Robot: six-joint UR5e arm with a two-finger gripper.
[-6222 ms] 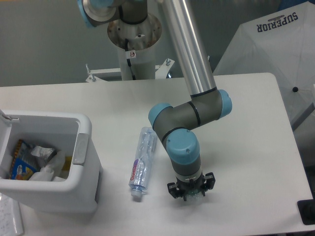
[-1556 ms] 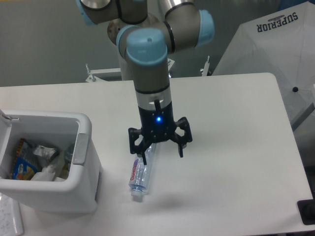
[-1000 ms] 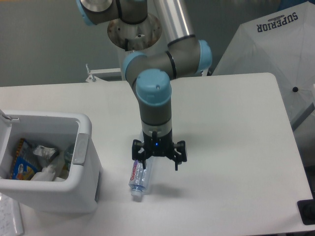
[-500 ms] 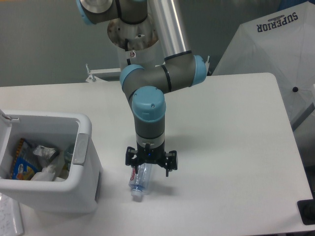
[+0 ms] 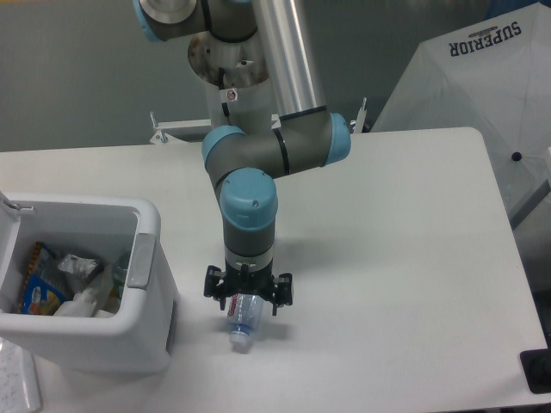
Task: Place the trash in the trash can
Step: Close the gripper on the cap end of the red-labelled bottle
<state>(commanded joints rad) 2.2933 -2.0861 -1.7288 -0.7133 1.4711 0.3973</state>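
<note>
The hand points straight down over the clear plastic bottle, which lies on the white desk with its cap end toward 6 o'clock. The fingers are spread wide, one on each side of the bottle at 9 and 3 o'clock; whether they touch the bottle cannot be told. Only the lower part of the bottle shows below the hand; part of its red label shows beside the left finger.

The trash can stands at 9 o'clock from the hand, near the left edge of the desk, its grey handle facing the bottle. A narrow strip of bare desk separates the trash can's right wall from the left finger. The trash can is open at the top and holds mixed wrappers and other litter.

From 12 through 5 o'clock of the hand the desk surface is open out to its rounded right edge. At 6 o'clock the front edge of the desk lies near the bottle cap. A white umbrella with black lettering stands beyond the right edge.
</note>
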